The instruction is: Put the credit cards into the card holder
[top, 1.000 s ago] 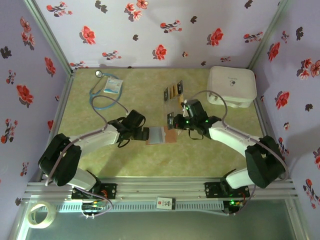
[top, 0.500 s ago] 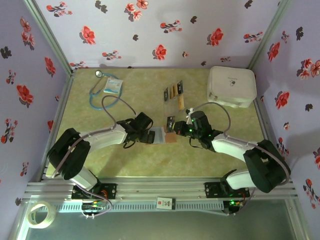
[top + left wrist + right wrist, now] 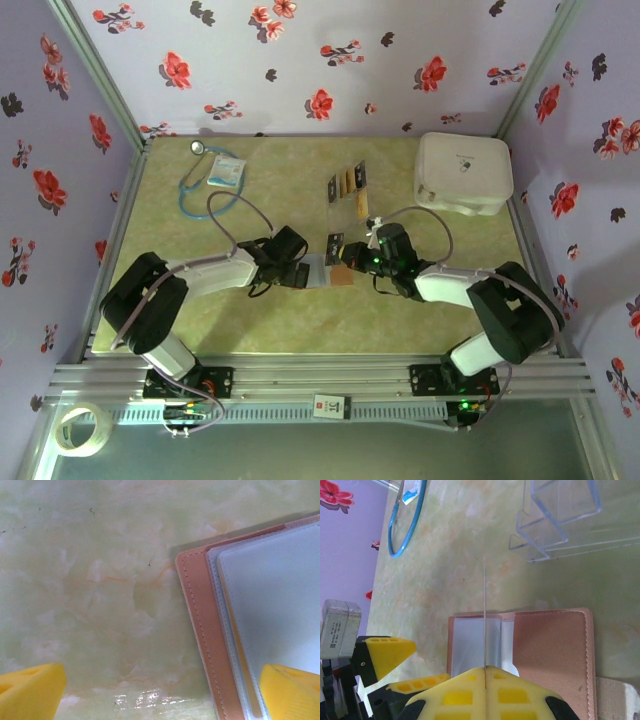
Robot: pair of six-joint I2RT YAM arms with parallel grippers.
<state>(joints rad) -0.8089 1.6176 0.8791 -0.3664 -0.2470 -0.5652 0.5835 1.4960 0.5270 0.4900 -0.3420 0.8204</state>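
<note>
Well, green marbled table (image 3: 200,320), floral walls (image 3: 300,60) — L tool (image 3: 299,271) spread, R tool (image 3: 485,672) pinching card (image 3: 485,615).

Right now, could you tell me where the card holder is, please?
In the top view the card holder lies open at mid-table, between the open left gripper on its left and the right gripper, shut on a card, on its right.

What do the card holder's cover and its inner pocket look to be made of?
Card holder cover: reddish-brown leather or imitation, matte, stitching along the edge. Inner pocket: greyish translucent plastic, probably; smooth, layered sheet edges show.
</note>
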